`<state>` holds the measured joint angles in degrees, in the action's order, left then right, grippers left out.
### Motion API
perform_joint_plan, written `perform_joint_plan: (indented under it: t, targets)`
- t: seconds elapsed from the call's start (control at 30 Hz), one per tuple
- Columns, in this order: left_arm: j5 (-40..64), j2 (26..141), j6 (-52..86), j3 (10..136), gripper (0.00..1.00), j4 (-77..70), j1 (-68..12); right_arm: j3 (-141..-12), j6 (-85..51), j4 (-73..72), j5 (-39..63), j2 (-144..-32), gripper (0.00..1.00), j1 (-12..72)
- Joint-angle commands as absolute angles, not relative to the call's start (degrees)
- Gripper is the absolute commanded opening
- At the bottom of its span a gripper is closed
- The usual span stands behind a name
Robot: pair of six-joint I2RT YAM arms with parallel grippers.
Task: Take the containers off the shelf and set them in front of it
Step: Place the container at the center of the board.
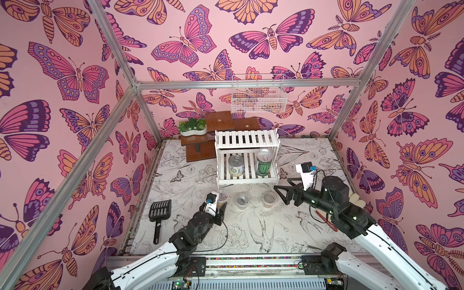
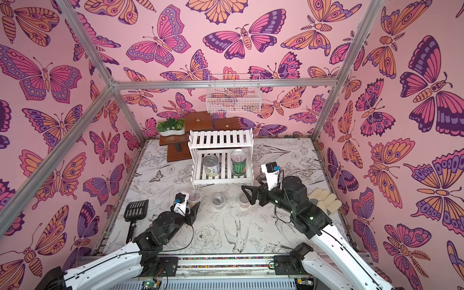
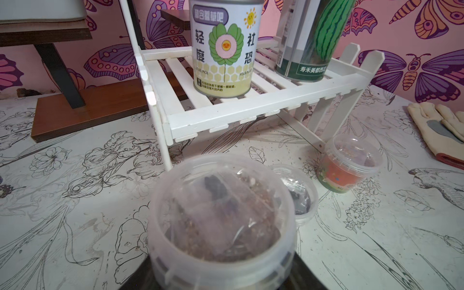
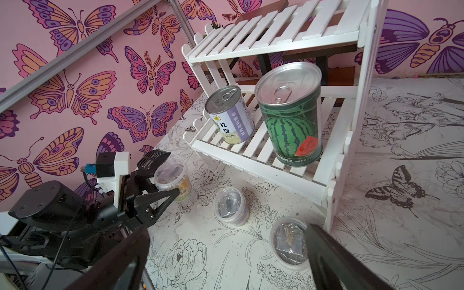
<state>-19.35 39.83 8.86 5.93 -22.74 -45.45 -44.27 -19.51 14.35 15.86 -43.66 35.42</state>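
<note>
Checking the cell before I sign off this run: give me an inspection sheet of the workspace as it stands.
Surface: table with flower-print cover, dark specks near the cups.
Job's things: pale-labelled can and watermelon can upright on the lower tier of the shelf; yellow cup, middle cup and red-orange cup in front of it.
Clutter: black scoop and gloves on the table; planter on brown stand behind the shelf.
Grippers: left gripper half open at yellow cup; right gripper open, empty, by red-orange cup.
Cables: black cable loops from the left arm; no snag seen.
Surroundings: butterfly walls, metal frame, wire basket on the back wall.
</note>
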Motion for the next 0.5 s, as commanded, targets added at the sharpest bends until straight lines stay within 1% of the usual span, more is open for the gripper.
perform_joint_plan:
  t: [0.0, 0.33, 0.47]
  targets:
    - [-21.1, 40.5, 10.0, 3.7, 0.56, -29.1, -45.7, -44.2, -19.6, 12.2, 15.1, -44.3, 0.99, 35.2]
    - [-23.0, 49.0, 12.4, 1.1, 0.59, -37.6, -44.6, -43.9, -19.9, 10.3, 14.9, -45.4, 0.99, 35.2]
    - [-21.7, 51.6, 13.6, 1.1, 0.59, -39.8, -43.0, -43.8, -19.7, 9.8, 14.6, -45.7, 0.99, 35.1]
